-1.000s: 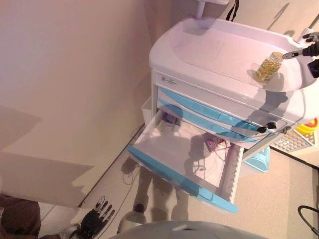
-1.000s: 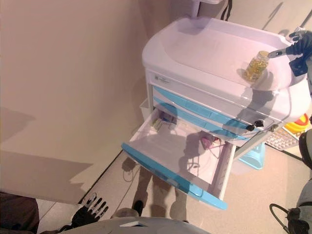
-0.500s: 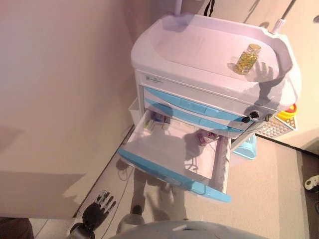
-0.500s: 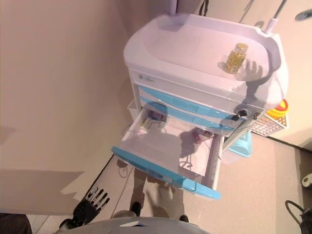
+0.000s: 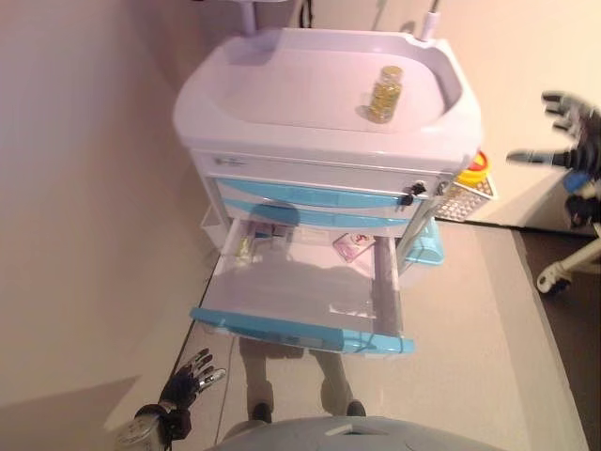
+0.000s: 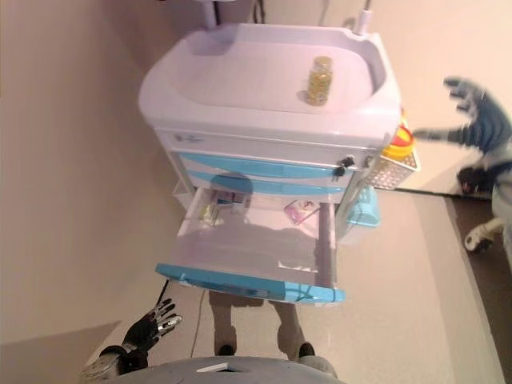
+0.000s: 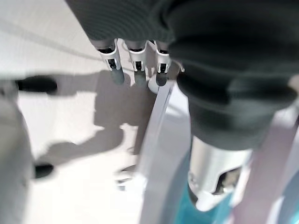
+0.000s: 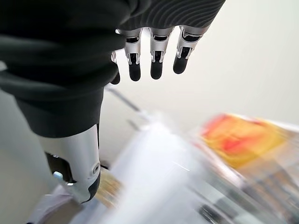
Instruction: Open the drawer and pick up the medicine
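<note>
A clear medicine bottle (image 5: 386,93) of yellow capsules stands upright on the white cart top (image 5: 282,85), near its right rim. The cart's lowest drawer (image 5: 299,328), blue-fronted, is pulled fully out. At its back lie a pink packet (image 5: 352,246) and small boxes (image 5: 247,247). My right hand (image 5: 571,148) hangs open in the air to the right of the cart, well away from the bottle; its fingers (image 8: 152,59) are straight and hold nothing. My left hand (image 5: 186,386) hangs low by the floor, left of the drawer front, open and empty, its fingers (image 7: 136,60) straight.
Two shut blue drawers (image 5: 310,197) sit above the open one. A wire basket (image 5: 463,194) with a yellow and red container hangs on the cart's right side, and a light-blue bin (image 5: 427,246) sits below it. A wall runs along the left. A wheeled foot (image 5: 562,270) is at the far right.
The camera has shifted, so the cart now shows more head-on. My right hand has drawn away from the bottle to the right of the cart. The bottle stays on top.
</note>
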